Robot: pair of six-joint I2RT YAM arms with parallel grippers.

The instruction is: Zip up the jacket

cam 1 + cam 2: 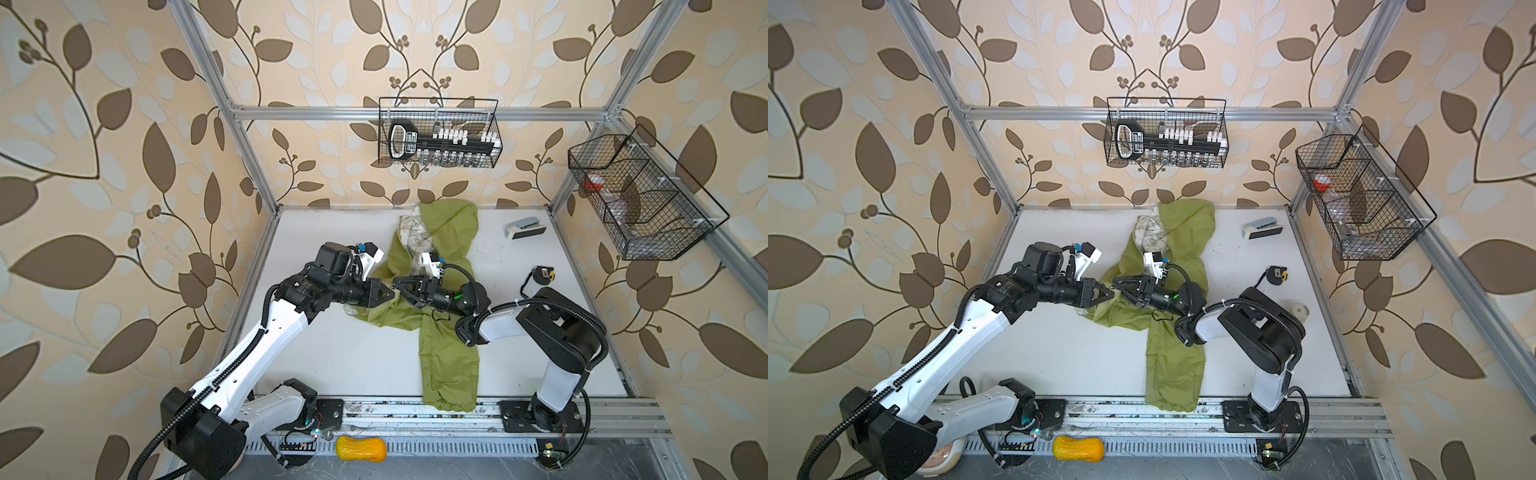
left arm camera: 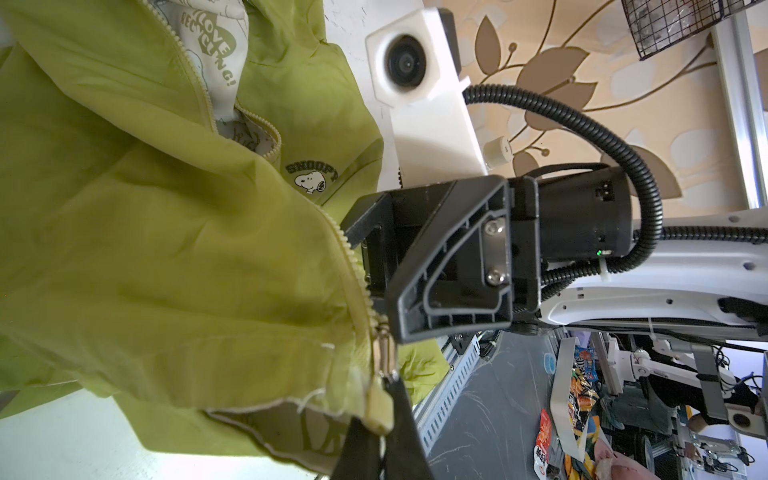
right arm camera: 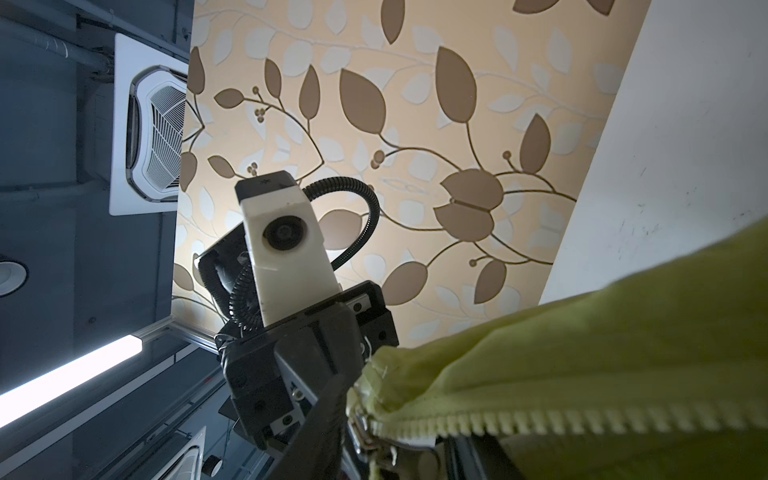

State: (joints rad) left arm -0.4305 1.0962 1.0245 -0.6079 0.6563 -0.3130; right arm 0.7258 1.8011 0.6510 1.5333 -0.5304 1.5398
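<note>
Clamping left gripper [image 1: 390,295]: working left of centre in both top views, it is pinching the foot of the zip. In the left wrist view its fingers [image 2: 405,436] are squeezing the pale end tab [image 2: 380,409] at the lower middle of the frame.
Zip slider [image 2: 384,353]: it is sitting just above that tab, at the very bottom of the teeth [image 2: 349,257], so almost none of the run appears to be closed.
Hovering right gripper [image 1: 402,292]: it is facing the left one tip to tip, just right of it. Its jaws are standing apart beside the slider and are not clasping anything I can make out.
Upper zip: toward the upper left of the left wrist view the two rows are lying apart, with the white printed lining [image 2: 216,50] showing between them. I cannot tell whether the halves are joined at the slider.
Olive jacket [image 1: 451,357]: it is lying along the middle of the white table [image 1: 332,357], with the hood at upper centre by the back wall and the lower end reaching the front edge.
Work done: the zip's foot is being held steady.
Work left: the right gripper is yet to seize the slider and draw it up to the collar, which is nearly the whole job.
</note>
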